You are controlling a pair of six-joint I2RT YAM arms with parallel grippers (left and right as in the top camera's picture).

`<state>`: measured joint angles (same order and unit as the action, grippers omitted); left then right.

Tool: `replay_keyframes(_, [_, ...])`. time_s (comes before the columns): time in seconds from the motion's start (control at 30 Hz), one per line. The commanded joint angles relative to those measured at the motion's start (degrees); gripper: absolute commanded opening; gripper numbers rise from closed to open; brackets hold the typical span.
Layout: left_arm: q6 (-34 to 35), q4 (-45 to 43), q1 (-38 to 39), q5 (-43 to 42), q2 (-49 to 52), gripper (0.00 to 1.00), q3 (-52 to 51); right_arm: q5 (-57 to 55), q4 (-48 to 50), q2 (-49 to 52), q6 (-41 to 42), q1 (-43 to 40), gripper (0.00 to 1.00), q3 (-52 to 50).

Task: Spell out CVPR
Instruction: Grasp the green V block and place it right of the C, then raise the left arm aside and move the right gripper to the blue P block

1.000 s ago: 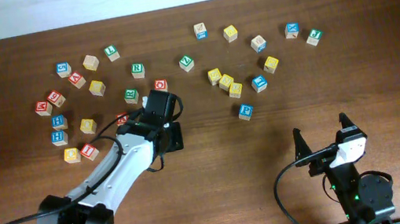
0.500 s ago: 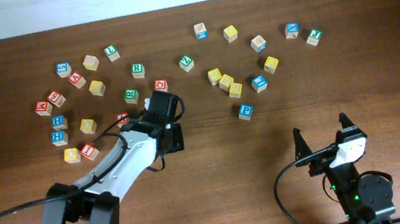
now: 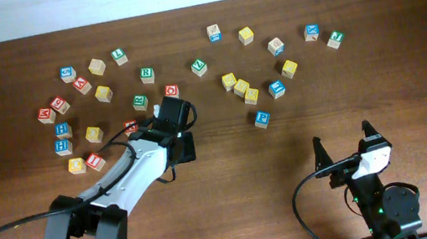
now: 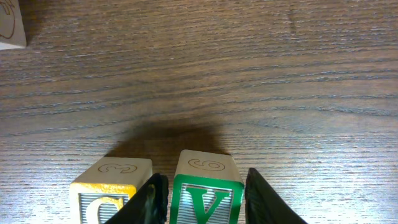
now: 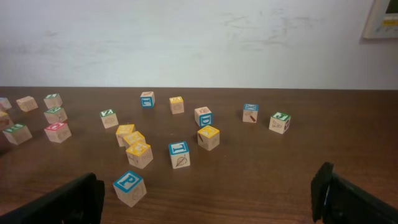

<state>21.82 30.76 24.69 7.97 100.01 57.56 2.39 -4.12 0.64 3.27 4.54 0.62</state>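
Count from overhead: 2 arms, 28 loose letter blocks on the tabletop (image 3: pixel 230 176), 16 in the left cluster and 12 in the right.

Left gripper (image 4: pixel 205 200): jaws narrow, one finger on each side of the V block (image 4: pixel 206 186) (green face, sitting on the tabletop), apparently touching its sides. The C block (image 4: pixel 112 185) (yellow face) is just beside it on the left, in line, with only the left finger (image 4: pixel 154 198) between the two. Neither block shows from overhead because the left wrist covers them, so the total is at least 30.

Right gripper (image 5: pixel 208 186): parked raised at the near right edge, jaws wide with nothing between them. Overhead shows it well apart from all the blocks.

Remaining task letters:
- R block (image 3: pixel 147 75) (green): left cluster, behind the left arm.
- P block (image 3: pixel 262 118) (blue): nearest block of the right cluster. It's also the closest block in the right wrist view.

The left wrist view gives the C-V spacing plus one block corner (image 4: pixel 11 25) at top left, nothing else. The right wrist view shows the right cluster side-on and a few left-cluster blocks, most faces too small to read.
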Motion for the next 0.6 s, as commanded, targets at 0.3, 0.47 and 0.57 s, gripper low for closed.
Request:
replay_keyframes(0.3, [-0.66, 8.5, -1.88, 0.42, -7.78, 0.35, 12.35, -0.26, -0.35, -0.39, 0.59, -0.11, 0.98, -0.31])
replay_keyframes(0.47, [-0.61, 14.32, -13.4, 0.42, -16.48, 0.98, 17.75, -0.55, -0.37, -0.39, 0.33, -0.11, 0.98, -0.31])
replay_keyframes(0.57, [-0.44, 17.07, -20.24, 0.22, -17.97, 0.99, 17.73, -0.5, -0.37, -0.39, 0.35, -0.11, 0.98, -0.31])
